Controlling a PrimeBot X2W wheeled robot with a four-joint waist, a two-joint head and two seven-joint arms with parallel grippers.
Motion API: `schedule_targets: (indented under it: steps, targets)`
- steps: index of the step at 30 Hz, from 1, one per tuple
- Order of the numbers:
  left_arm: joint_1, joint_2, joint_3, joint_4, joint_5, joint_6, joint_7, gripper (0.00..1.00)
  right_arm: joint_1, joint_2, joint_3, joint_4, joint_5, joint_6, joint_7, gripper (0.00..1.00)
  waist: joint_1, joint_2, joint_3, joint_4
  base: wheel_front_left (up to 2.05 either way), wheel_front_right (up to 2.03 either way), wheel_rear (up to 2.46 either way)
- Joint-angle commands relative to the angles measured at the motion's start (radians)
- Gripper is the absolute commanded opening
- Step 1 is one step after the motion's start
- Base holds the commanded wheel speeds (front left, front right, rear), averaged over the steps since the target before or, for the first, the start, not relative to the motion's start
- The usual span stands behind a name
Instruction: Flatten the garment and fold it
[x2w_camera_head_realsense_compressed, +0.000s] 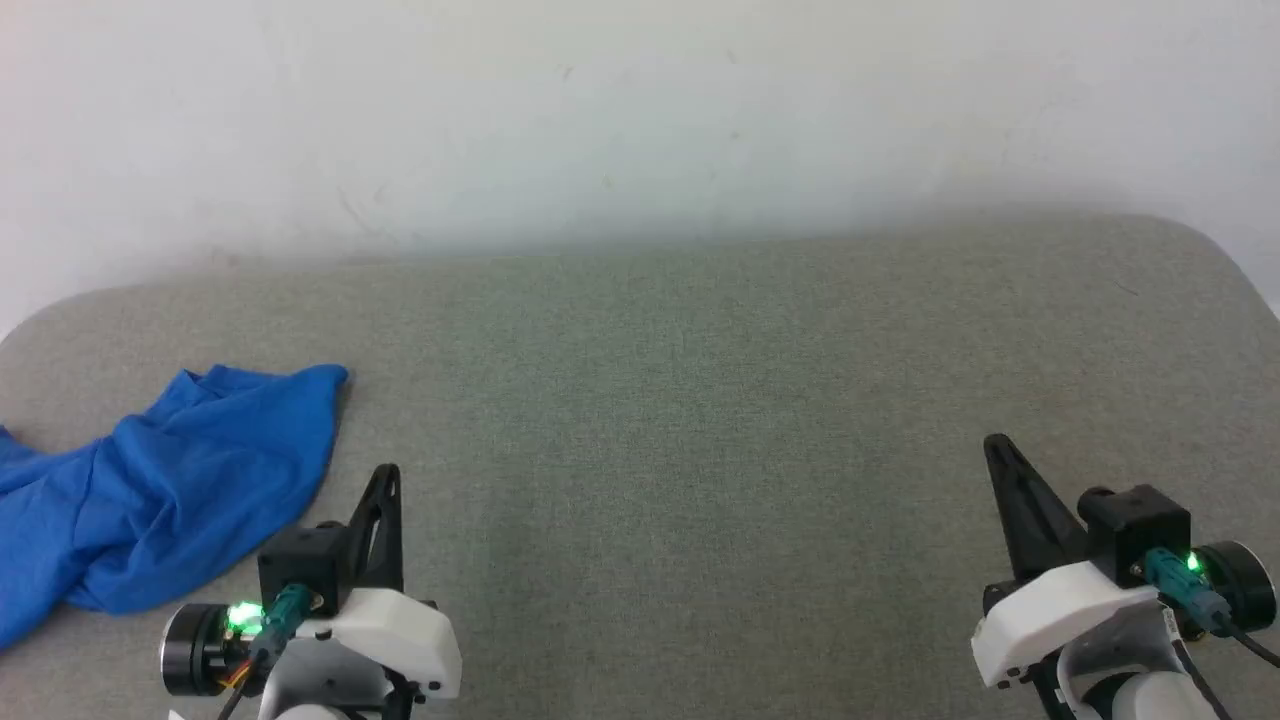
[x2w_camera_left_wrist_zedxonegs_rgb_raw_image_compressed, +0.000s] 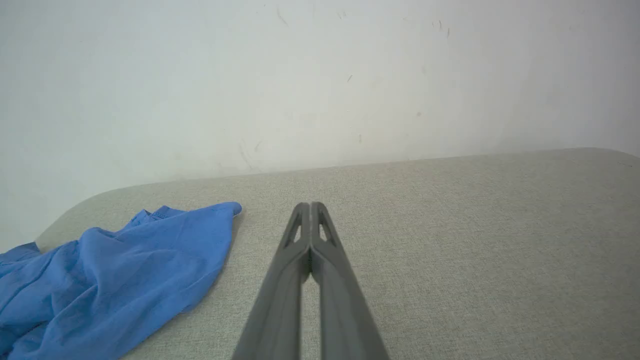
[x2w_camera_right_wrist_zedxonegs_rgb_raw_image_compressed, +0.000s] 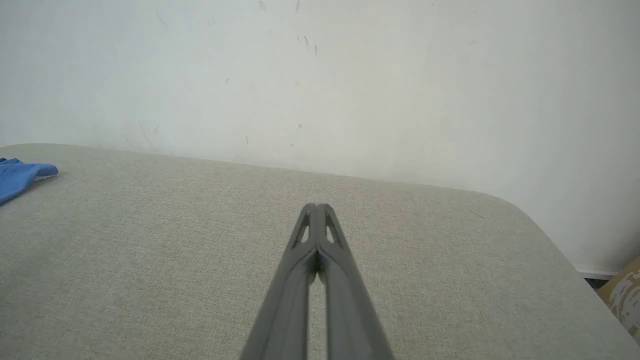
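In the head view the garment (x2w_camera_head_realsense_compressed: 170, 480) lies crumpled at 9 o'clock on the grey, cloth-covered tabletop (x2w_camera_head_realsense_compressed: 700, 400). Its plain bright blue folds run off the left edge of the frame, and one rounded flap reaches toward 1 o'clock. A pale wall (x2w_camera_head_realsense_compressed: 600, 120) rises behind the tabletop at 12 o'clock. The left pincer (x2w_camera_head_realsense_compressed: 388, 475) sits at 8 o'clock with its two dark fingers pressed flat together. It has hold of nothing and points to 12 o'clock, and the garment lies near it at its 10 o'clock. The right pincer (x2w_camera_head_realsense_compressed: 998, 448) sits at 4 o'clock, also closed tight and empty. It leans slightly toward 11 o'clock over bare cloth, well apart from the garment. In the left wrist view the left pincer's fingers rise from 6 o'clock and meet at the tips, with only a thin slit lower down and nothing between them. The garment spreads from 7 to 9 o'clock, and its nearest hem lies just beside the fingers but clear of them, with grey surface between. In the right wrist view the right pincer's fingers also meet at the tips and carry nothing. A small end of the garment lies at 9 o'clock by the frame edge. The tabletop's rounded corner curves down at 4 o'clock.
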Motion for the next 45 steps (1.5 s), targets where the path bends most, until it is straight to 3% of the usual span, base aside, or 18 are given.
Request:
schedule_targets:
  steps: [1, 33, 34, 45]
  targets:
    - [-0.013, -0.002, 0.004, -0.005, 0.004, -0.008, 0.0, 0.0, -0.007, 0.0, -0.002, -0.003, -0.005, -0.002, 0.0, 0.0, 0.0, 0.0, 0.0, 0.0, 0.0, 0.0, 0.0]
    - [-0.013, -0.002, 0.004, -0.005, 0.004, -0.008, 0.0, 0.0, -0.007, 0.0, -0.002, -0.003, -0.005, -0.002, 0.0, 0.0, 0.0, 0.0, 0.0, 0.0, 0.0, 0.0, 0.0]
    - [-0.013, -0.002, 0.004, -0.005, 0.004, -0.008, 0.0, 1.0, -0.007, 0.0, -0.002, -0.003, -0.005, -0.002, 0.0, 1.0, 0.0, 0.0, 0.0, 0.0, 0.0, 0.0, 0.0]
    - [0.003, 0.0, -0.006, 0.003, -0.009, -0.003, -0.011, 1.0, 0.004, 0.0, -0.003, 0.003, 0.012, 0.0, -0.011, 1.0, 0.0, -0.0002, 0.0, 0.0, 0.0, 0.0, 0.0]
